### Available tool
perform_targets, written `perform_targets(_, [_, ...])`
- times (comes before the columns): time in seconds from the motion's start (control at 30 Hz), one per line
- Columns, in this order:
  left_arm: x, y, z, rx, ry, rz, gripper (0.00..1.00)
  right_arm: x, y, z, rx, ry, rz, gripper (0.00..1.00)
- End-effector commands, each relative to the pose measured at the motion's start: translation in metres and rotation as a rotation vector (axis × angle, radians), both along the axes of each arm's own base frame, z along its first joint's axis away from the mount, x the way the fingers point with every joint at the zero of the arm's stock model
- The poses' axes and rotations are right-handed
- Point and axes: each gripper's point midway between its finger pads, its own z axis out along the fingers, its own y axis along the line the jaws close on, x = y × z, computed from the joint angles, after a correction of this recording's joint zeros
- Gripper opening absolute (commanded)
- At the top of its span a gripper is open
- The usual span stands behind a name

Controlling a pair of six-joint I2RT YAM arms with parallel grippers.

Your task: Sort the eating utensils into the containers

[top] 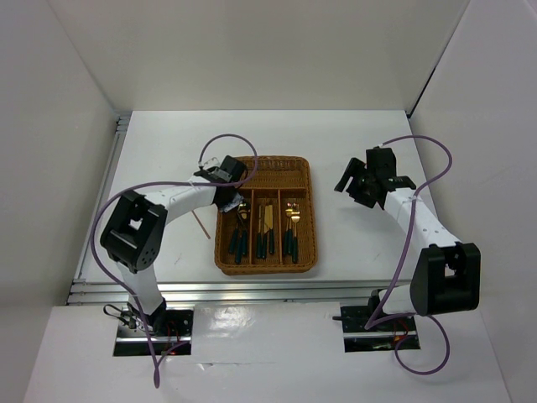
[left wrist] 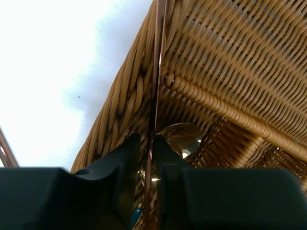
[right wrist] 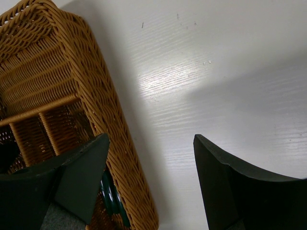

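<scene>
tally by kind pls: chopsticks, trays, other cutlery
Chopsticks: 2, one in the left gripper, the other on the table.
Wicker tray: 1.
Gold-headed cutlery: in three long slots, about 3 in each.
Total counted: about 12.

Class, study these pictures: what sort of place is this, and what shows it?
Probably a robot lab test cell, not a kitchen: plain white walls box in a white table, two arms are bolted at its near edge, and a wicker tray holds cutlery.

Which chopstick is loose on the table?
The chopstick lying left of the wicker tray; the other chopstick is pinched in the left gripper, over the tray.
</scene>
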Motion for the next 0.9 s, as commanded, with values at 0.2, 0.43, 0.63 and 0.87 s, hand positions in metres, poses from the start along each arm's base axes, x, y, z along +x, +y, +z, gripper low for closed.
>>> perform_targets(0.2, [0.013,0.003,0.012,0.034,-0.042,0.007,0.15,0.013,-0.002,0.013,-0.017,-0.044,0.002,0.79])
perform_targets(0.43, [0.019,-0.002,0.070,0.026,-0.120,-0.090,0.12,0.013,-0.002,0.013,-0.017,-0.044,0.002,0.79])
perform_targets(0.63, [0.027,-0.015,0.138,0.019,-0.256,-0.275,0.11,0.013,-0.002,0.013,-0.017,-0.044,0.002,0.79])
perform_targets(0.87, [0.050,-0.013,0.179,0.027,-0.322,-0.189,0.11,0.016,-0.005,0.017,-0.026,-0.055,-0.020,0.79])
